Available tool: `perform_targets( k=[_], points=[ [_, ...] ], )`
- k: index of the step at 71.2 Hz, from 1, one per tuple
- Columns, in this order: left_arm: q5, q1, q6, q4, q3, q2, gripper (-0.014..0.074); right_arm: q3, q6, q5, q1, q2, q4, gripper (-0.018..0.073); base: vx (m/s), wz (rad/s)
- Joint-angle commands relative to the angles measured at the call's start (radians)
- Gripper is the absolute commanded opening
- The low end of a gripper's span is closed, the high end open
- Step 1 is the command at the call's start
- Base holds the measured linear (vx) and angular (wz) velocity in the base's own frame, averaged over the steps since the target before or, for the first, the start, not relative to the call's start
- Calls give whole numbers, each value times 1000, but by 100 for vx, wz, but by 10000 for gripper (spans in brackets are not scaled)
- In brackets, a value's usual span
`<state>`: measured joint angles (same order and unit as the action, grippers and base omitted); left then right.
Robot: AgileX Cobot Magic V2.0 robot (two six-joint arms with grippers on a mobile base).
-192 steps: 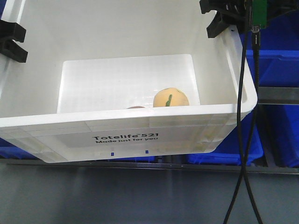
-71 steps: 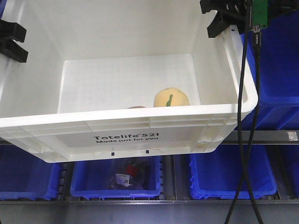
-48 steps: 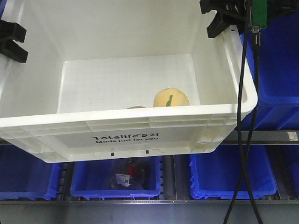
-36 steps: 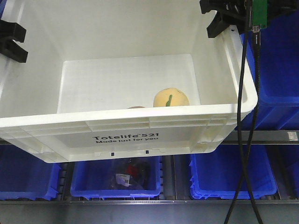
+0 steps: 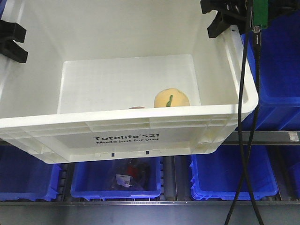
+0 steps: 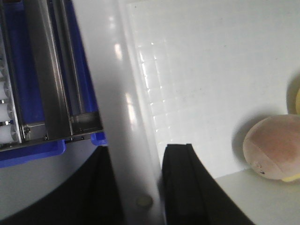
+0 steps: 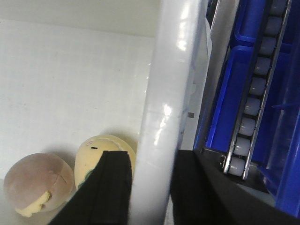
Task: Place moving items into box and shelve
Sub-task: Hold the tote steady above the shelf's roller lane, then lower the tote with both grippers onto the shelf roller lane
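The box, a white tote with black print, hangs in the air in front of the shelf. My left gripper is shut on its left wall, one finger inside and one outside. My right gripper clamps the right rim the same way. Two moving items lie on the box floor near the front wall. They are a yellow-orange ball with a green stripe and a pinkish ball, mostly hidden in the front view.
Blue bins sit on the shelf below and behind the box; one holds a clear bag of dark parts, another is to its right. A metal shelf rail and a roller track run beside the box. Black cables hang at right.
Since 2.7 s ago the shelf and blue bins have slid downward behind the box, which stays fixed in view with both grippers. Over the last second nothing has moved.
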<state>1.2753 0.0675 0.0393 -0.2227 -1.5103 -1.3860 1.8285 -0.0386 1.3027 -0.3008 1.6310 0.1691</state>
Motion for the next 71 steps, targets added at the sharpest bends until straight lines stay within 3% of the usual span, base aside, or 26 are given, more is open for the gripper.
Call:
perform_targets(
  k=[1, 37, 71],
  points=[
    [-93, 8, 18, -79, -44, 40, -17, 48, 15, -26, -5, -60, 76, -12, 0, 0],
    [-128, 8, 18, -69, -44, 32, -17, 39, 15, -80, -5, -60, 84, -12, 0, 0],
    [-229, 8, 19, -14, -43, -66, -17, -144, 79, -317, -5, -60, 144, -12, 0, 0]
  ],
)
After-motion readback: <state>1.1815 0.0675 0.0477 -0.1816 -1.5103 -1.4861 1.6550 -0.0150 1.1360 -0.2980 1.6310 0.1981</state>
